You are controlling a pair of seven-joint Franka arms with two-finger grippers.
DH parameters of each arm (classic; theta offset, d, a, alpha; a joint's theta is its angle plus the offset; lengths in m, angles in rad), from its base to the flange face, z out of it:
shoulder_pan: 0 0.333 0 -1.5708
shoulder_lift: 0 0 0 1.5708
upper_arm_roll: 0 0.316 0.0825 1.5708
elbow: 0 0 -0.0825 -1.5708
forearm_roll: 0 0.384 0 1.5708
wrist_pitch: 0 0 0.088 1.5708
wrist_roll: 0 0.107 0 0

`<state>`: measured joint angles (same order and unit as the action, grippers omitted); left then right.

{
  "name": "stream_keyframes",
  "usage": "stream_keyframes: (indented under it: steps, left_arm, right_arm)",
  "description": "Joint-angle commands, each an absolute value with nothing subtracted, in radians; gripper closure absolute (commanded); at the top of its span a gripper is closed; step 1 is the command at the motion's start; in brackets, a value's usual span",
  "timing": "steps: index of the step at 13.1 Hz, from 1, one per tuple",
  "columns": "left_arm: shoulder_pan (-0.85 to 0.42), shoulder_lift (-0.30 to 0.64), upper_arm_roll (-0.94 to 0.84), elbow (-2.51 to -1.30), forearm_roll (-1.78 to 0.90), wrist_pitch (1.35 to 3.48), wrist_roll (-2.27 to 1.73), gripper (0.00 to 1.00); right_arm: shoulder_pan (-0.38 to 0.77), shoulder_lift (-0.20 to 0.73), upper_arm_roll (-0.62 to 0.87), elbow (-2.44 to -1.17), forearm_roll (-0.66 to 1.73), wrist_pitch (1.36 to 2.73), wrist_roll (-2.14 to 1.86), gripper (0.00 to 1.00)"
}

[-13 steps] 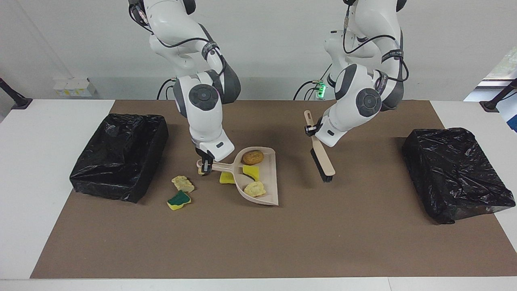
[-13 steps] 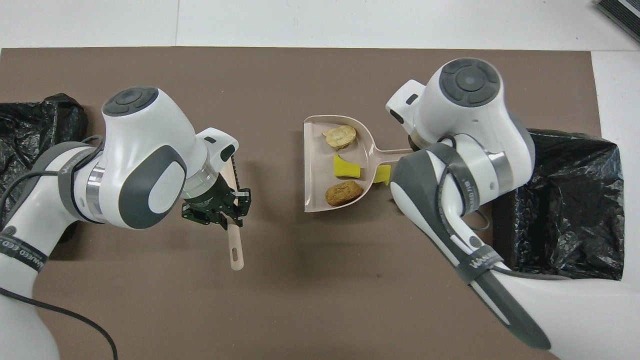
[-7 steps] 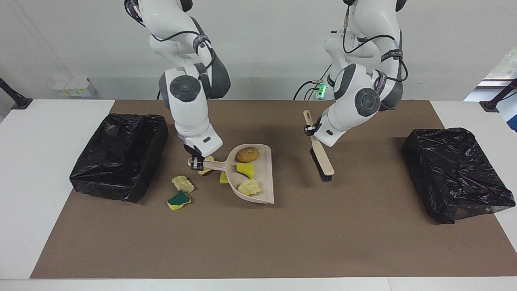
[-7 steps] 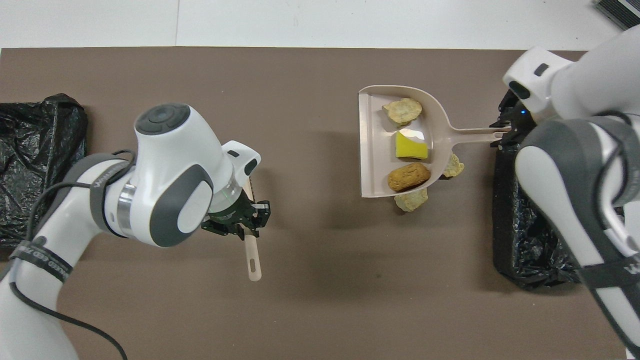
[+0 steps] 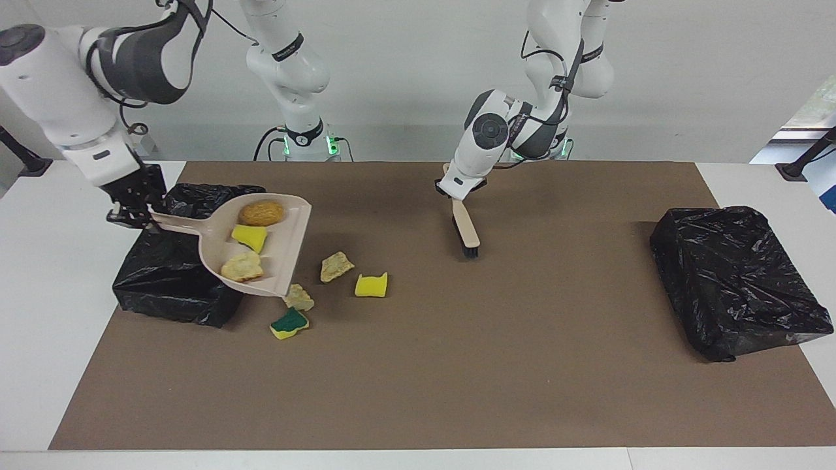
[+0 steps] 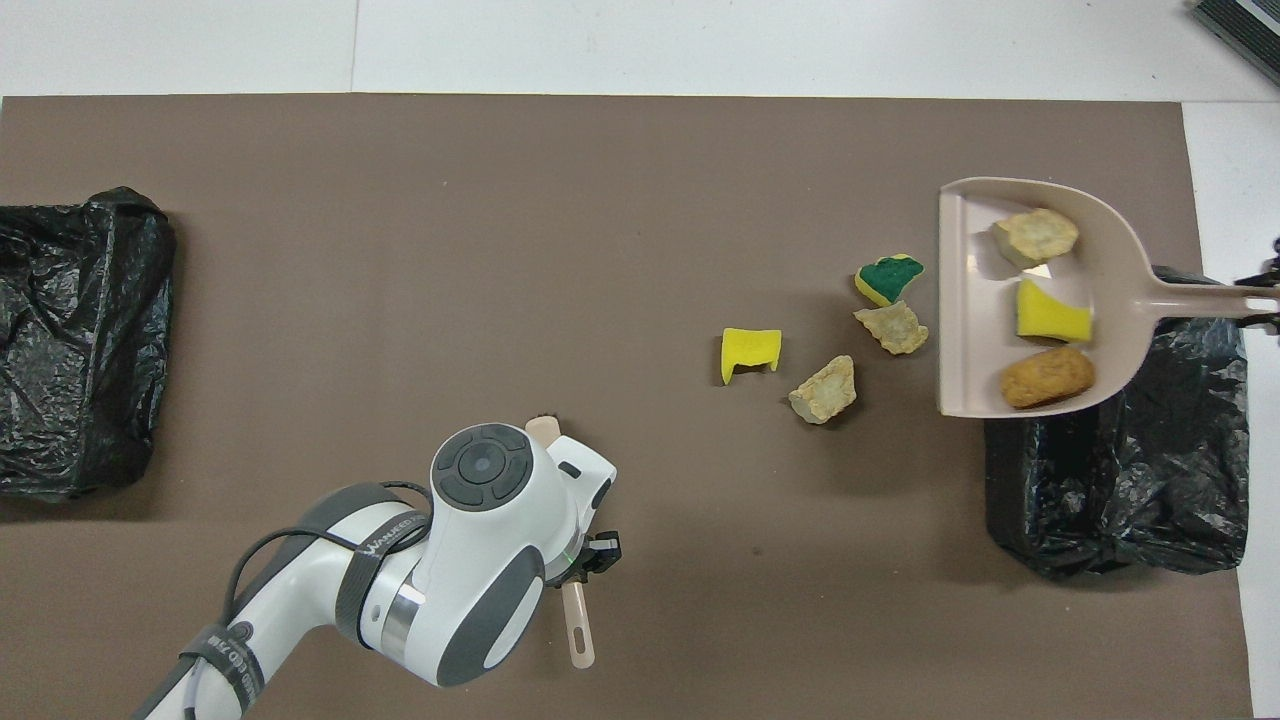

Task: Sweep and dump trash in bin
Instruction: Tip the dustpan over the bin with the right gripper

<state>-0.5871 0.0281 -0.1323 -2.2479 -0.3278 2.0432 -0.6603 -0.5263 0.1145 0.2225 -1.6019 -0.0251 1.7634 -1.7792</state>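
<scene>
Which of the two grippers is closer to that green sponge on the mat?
Right. The right gripper holds the dustpan near the green sponge; the left gripper holds the brush mid-table.

A white desk [image 5: 39,313] carries a brown mat [image 5: 457,378] that covers nearly all of its top, leaving white strips at both ends. On the mat, by the edge at the right arm's end, stands a bin lined with black plastic [image 5: 163,287]; by the edge at the left arm's end lies a second black-bagged bin [image 5: 738,281]. Four scraps lie on the mat near the first bin: a green-and-yellow sponge [image 5: 289,324], a beige chunk [image 5: 300,297] just beside it, another beige chunk [image 5: 336,266], and a yellow sponge bit [image 5: 371,285].
</scene>
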Motion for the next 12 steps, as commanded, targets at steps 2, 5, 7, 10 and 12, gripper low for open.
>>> stream_keyframes:
  steps: [2,5,7,10,12]
  left_arm:
    - [-0.581,-0.023,-0.115,-2.289,-0.342,2.054,-0.582,0.57]
    - [-0.565,0.004,-0.109,-2.243,-0.342,2.054,-0.574,0.06]
    - [-0.529,0.041,-0.107,-2.179,-0.338,2.052,-0.575,0.03]
    - [-0.459,0.054,-0.106,-2.094,-0.289,2.046,-0.575,0.00]
    - [-0.372,0.055,-0.106,-2.015,-0.272,1.985,-0.572,0.00]
  right_arm:
    - [-0.614,0.060,0.227,-1.681,-0.216,1.831,-1.839,1.00]
    - [-0.609,0.009,0.227,-1.781,-0.388,1.919,-1.772,1.00]
    - [-0.598,-0.029,0.235,-1.860,-0.507,1.944,-1.631,1.00]
    - [-0.557,-0.060,0.236,-1.946,-0.625,1.942,-1.461,1.00]
    - [-0.487,-0.066,0.233,-1.954,-0.690,1.921,-1.411,1.00]
